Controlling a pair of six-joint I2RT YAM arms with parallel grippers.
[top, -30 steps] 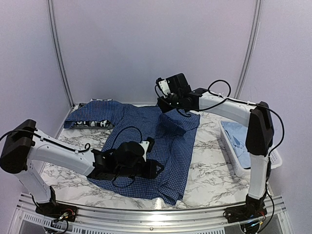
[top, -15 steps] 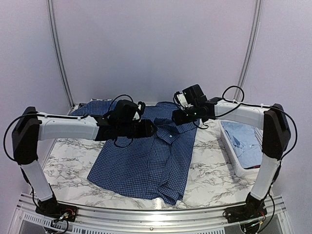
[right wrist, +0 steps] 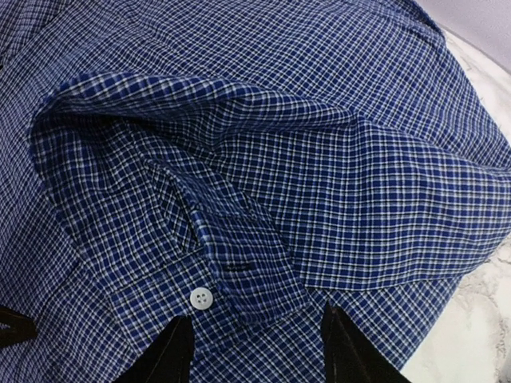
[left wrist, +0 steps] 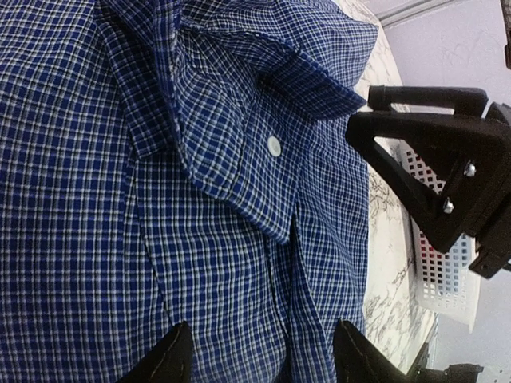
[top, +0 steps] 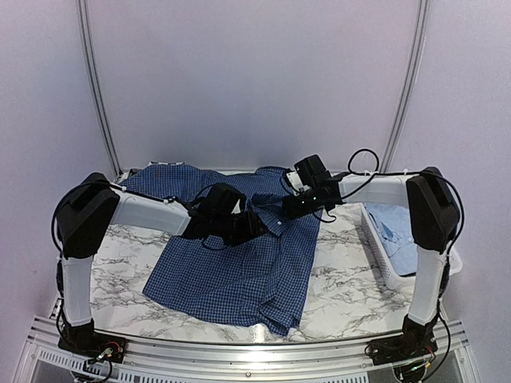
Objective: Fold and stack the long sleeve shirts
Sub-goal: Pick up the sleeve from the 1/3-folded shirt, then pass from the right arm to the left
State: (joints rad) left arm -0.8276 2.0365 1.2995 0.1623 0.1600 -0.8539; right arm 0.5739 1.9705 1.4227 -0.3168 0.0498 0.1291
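Marble table (top: 343, 279), blue checked shirt (top: 239, 267), left pincer (left wrist: 263, 355) and right pincer (right wrist: 251, 339) parted, empty, over its collar (right wrist: 239, 267)

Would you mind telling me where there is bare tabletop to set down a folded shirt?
Bare marble lies front-left, between the dark blue shirt and the table edge, and in a strip between that shirt and the white basket. The back middle is crowded: the left end effector and right end effector hover over the collar.

The checked shirt (top: 239, 267) is patterned finely in dark blue and white; its button (left wrist: 274, 146) is white. The table (top: 343, 279) is marbled white, veined grey. A pale blue shirt (top: 393, 225) is seen in the white basket (top: 377, 254).
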